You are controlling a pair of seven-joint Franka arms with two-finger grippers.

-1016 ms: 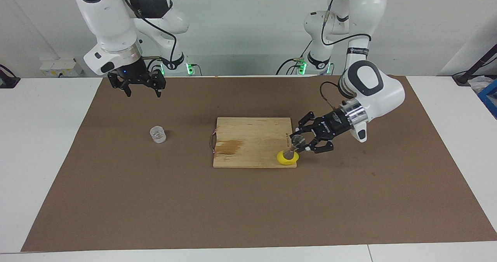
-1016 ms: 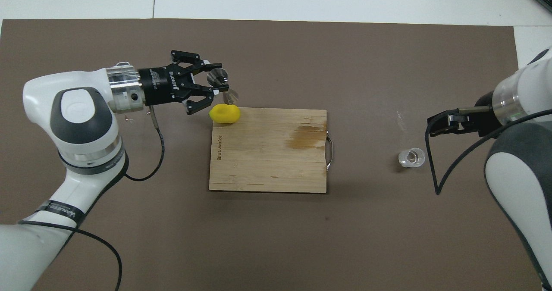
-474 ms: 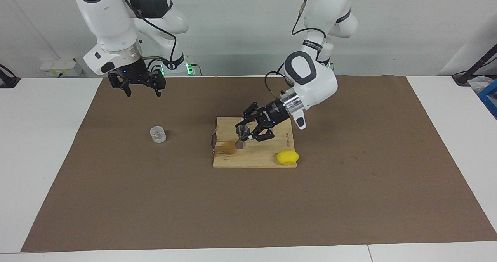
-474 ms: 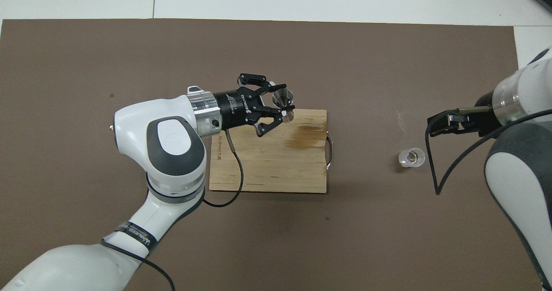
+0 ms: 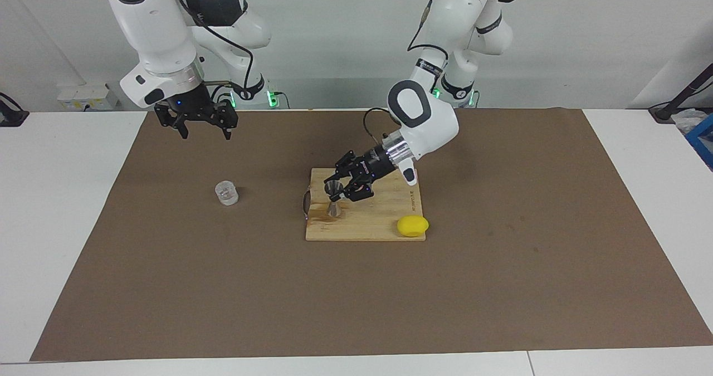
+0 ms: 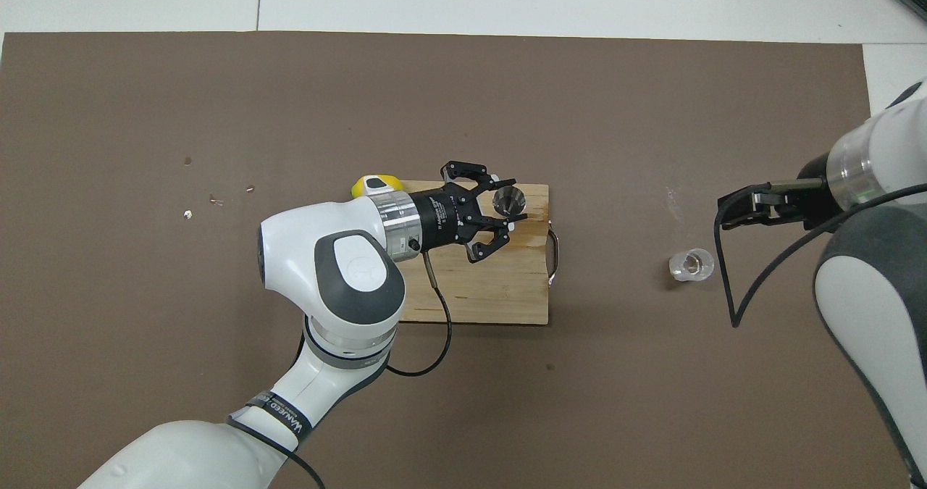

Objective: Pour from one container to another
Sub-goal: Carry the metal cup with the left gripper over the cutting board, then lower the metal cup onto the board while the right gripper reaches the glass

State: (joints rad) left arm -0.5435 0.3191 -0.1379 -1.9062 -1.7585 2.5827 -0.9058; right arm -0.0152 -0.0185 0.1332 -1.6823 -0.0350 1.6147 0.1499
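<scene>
A small silvery hourglass-shaped metal jigger (image 5: 333,198) is held upright in the air above the pale wooden cutting board (image 5: 384,225), at the end toward the right arm, over a dark stain. The left gripper (image 5: 344,187) is clenching its narrow waist. A yellow lemon (image 5: 413,226) is lying at the board's other end. The short clear glass cup (image 5: 226,193) is sitting on the brown mat (image 5: 501,287), well apart from the board. The right gripper (image 5: 203,133) is waiting above the mat, fingers spread and empty.

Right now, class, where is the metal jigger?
The jigger is in the air above the cutting board, at the board's handle end, held by the left gripper.
</scene>
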